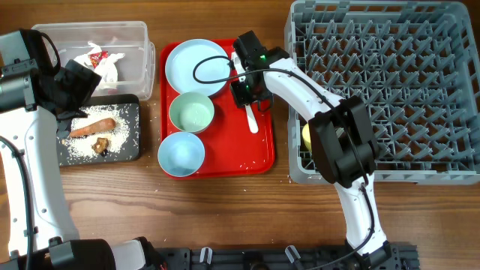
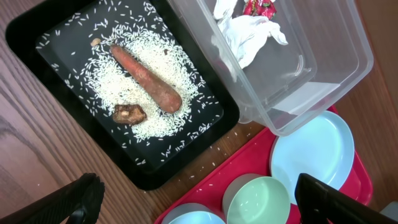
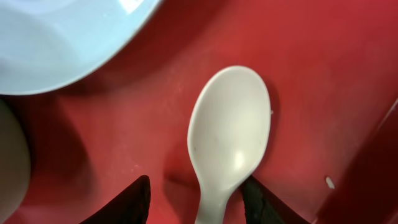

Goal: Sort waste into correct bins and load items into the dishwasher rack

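My right gripper [image 1: 244,91] [image 3: 196,202] is open low over the red tray [image 1: 259,154], its fingers on either side of the white spoon [image 1: 252,120] [image 3: 229,130]. The pale blue plate [image 1: 196,66], green bowl [image 1: 191,112] and blue bowl [image 1: 181,154] sit on that tray. The yellow cup [image 1: 307,135] lies in the grey rack [image 1: 405,90], partly hidden by the arm. My left gripper [image 1: 75,84] [image 2: 199,205] is wide open and empty above the black tray [image 2: 37,37], which holds the carrot [image 2: 146,78], a brown lump [image 2: 129,113] and rice. The napkin [image 2: 249,34] and red wrapper [image 2: 258,7] lie in the clear tub [image 2: 336,74].
Rice grains are scattered on the wood between the black tray and the red tray. The rack fills the right side of the table. The right arm's links cross the rack's left edge.
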Controlling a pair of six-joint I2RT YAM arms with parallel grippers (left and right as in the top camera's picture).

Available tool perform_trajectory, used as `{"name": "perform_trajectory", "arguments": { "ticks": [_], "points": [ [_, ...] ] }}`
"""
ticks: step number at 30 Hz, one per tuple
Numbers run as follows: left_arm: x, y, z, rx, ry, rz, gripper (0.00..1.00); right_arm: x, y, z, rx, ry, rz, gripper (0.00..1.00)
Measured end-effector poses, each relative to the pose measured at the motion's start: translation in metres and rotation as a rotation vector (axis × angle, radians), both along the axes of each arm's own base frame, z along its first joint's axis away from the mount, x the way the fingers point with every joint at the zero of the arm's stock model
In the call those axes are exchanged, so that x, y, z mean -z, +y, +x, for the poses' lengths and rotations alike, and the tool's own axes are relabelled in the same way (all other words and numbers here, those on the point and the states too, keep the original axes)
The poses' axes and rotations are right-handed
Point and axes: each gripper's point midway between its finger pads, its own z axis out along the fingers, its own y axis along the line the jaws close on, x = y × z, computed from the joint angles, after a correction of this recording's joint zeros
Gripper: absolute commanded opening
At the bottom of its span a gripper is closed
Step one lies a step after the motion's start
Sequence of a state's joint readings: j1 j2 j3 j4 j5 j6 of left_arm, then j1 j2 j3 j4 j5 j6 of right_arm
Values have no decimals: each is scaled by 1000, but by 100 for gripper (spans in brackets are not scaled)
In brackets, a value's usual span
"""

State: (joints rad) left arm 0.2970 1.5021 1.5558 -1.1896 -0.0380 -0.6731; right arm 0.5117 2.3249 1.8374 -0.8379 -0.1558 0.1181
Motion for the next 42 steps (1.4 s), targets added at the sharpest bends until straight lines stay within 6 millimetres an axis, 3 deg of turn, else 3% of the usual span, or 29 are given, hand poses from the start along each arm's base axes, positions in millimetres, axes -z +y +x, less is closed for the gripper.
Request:
{"name": "perform_trajectory", "arguments": {
  "ticks": [5, 9, 18, 21, 24, 25, 27, 29, 32, 35, 36, 37, 38, 40, 42],
  "points": [
    [0, 0, 0, 3, 1, 1, 100, 3, -1, 1, -8, 1, -3, 13],
    [0, -1, 0, 4, 0, -1, 100, 5, -10, -19, -11, 86, -42, 4],
    [0, -1, 0, 4, 0, -2, 100, 1, -23, -24, 17, 132, -38, 4],
    [0, -1, 0, 4, 0, -1, 100, -36, -28, -21, 31, 81, -14, 4],
    [0, -1, 0, 4, 0, -1, 100, -122, -33, -20, 43, -62, 62, 4],
    [0, -1, 0, 4, 0, -2, 100, -151, -42, -22, 71, -110, 81, 9],
    [0, -1, 0, 4, 0, -2, 100, -198, -79, -20, 188, -202, 73, 13],
    [0, -1, 0, 4, 0, -2, 100, -214, -127, -6, 369, -257, 29, 13],
    [0, 0, 0, 4, 0, -1, 100, -192, -175, 19, 560, -247, -27, 13],
    [0, 0, 0, 4, 0, -1, 100, -137, -175, 36, 553, -174, -56, 18],
    [0, -1, 0, 4, 0, -2, 100, -108, -171, 38, 524, -123, -72, 43],
    [0, -1, 0, 4, 0, -1, 100, -91, -170, 36, 506, -88, -84, 60],
    [0, -1, 0, 4, 0, -1, 100, -84, -169, 34, 499, -68, -89, 76],
    [0, -1, 0, 4, 0, -2, 100, -83, -168, 31, 455, -56, -93, 84],
    [0, -1, 0, 4, 2, -2, 100, -108, -177, 30, 458, -68, -98, 84]
  ]
}}
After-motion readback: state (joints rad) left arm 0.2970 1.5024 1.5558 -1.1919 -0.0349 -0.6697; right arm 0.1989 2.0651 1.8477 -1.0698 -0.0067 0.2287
